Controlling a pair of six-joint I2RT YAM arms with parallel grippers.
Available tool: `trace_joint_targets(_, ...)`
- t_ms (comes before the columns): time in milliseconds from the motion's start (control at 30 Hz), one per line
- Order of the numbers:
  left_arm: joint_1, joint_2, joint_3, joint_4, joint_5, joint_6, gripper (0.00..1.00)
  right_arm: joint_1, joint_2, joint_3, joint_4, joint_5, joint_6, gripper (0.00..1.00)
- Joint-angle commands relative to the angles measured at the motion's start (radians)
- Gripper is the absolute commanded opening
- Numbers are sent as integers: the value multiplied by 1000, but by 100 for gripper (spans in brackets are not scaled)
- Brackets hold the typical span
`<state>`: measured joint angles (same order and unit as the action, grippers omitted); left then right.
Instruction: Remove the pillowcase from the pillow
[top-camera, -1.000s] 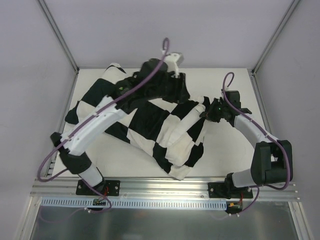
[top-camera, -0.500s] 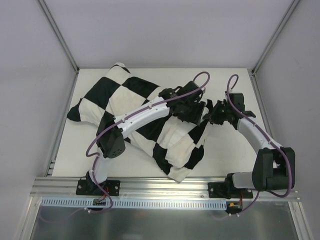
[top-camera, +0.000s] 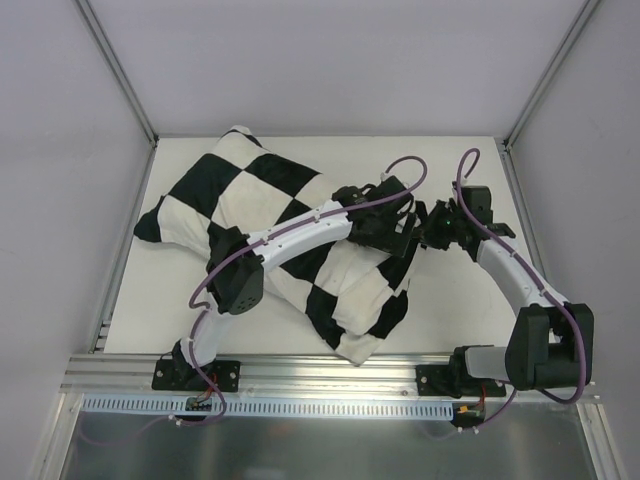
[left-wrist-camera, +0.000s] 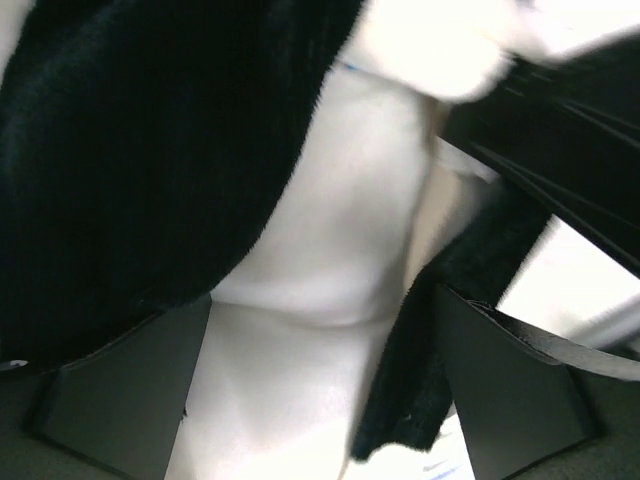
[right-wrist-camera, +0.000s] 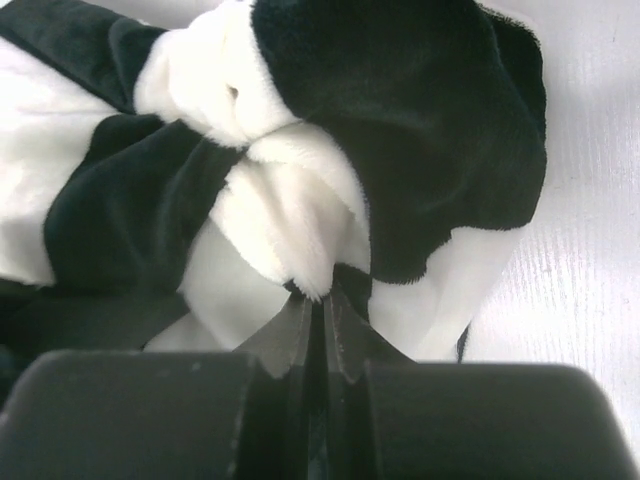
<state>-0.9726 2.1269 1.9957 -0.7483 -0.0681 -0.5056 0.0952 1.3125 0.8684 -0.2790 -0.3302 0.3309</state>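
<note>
The black-and-white checkered pillowcase (top-camera: 270, 200) lies diagonally across the white table, bulging with the pillow inside. My right gripper (top-camera: 427, 228) is at its right end, shut on a fold of plush fabric (right-wrist-camera: 300, 250); the pinch shows at the fingertips (right-wrist-camera: 322, 296). My left arm reaches across the case, and its gripper (top-camera: 397, 232) sits just left of the right one. In the left wrist view that gripper (left-wrist-camera: 320, 300) stands wide open. Between its fingers (left-wrist-camera: 130, 390) lies a smooth plain white surface, apparently the pillow (left-wrist-camera: 310, 380), with a black flap of the case (left-wrist-camera: 425, 390) beside it.
The white table (top-camera: 460, 310) is bounded by grey walls and metal posts at the back corners (top-camera: 152, 140). An aluminium rail (top-camera: 330, 372) runs along the near edge by the arm bases. The two grippers are very close together at the case's right end.
The left arm came down from above the case's right end beside the right gripper, and its jaws opened wide. The right gripper kept its pinch and barely moved.
</note>
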Motion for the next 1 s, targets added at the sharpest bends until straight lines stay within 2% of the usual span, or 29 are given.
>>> trace_joint_targets(0, 0, 93, 29, -101, -212, 13, 96, -25, -58, -6, -45, 23, -15, 1)
trace_joint_targets(67, -9, 142, 70, -137, -287, 18, 96, -23, -65, -11, -48, 23, -13, 1)
trace_joint_targets(133, -15, 197, 115, -154, -292, 29, 95, -23, -71, -12, -48, 20, -7, 1)
trace_joint_targets(233, -15, 251, 141, -169, -262, 35, 78, -23, -79, -9, -49, 20, -4, 1)
trace_joint_targets(267, -14, 260, 143, -169, -233, 38, 51, -23, -81, -5, -52, 22, -4, 1)
trace_joint_targets(333, -11, 265, 138, -172, -199, 38, 6, -23, -79, 4, -60, 23, -9, 1)
trace_joint_targets(367, -8, 255, 135, -177, -178, 36, 0, -25, -73, 21, -74, 28, -18, 1)
trace_joint_targets(533, 23, 43, 63, -161, -49, 18, 0, -25, -55, 61, -101, 46, -41, 1)
trace_joint_targets(700, 100, -181, -70, -45, 66, 1, 0, -23, -50, 70, -103, 45, -52, 1)
trace_joint_targets(867, 155, -263, -124, 3, 224, -62, 0, -25, -56, 61, -107, 54, -62, 1)
trace_joint_targets(967, 178, -327, -181, 59, 269, -93, 0, -23, -58, 66, -117, 59, -70, 1)
